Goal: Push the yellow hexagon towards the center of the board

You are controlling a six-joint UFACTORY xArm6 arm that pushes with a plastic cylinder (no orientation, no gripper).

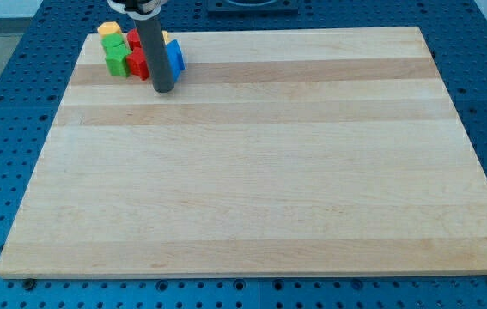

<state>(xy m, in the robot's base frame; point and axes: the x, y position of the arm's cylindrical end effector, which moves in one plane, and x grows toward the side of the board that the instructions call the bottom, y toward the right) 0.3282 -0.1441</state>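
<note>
yellow hexagon point(108, 30), pale, top-left, among clustered blocks

Board point(252, 172): lies on the table point(3, 129).
Blocks: clustered in the board's top-left corner, touching or nearly so.
Yellow block point(108, 29): top-left of cluster.
Green blocks point(116, 53): below it.
Red blocks point(138, 62): right of the green.
Blue block point(175, 58): cluster's right end.
My tip point(164, 89): at the cluster's lower edge, between red and blue.
</note>
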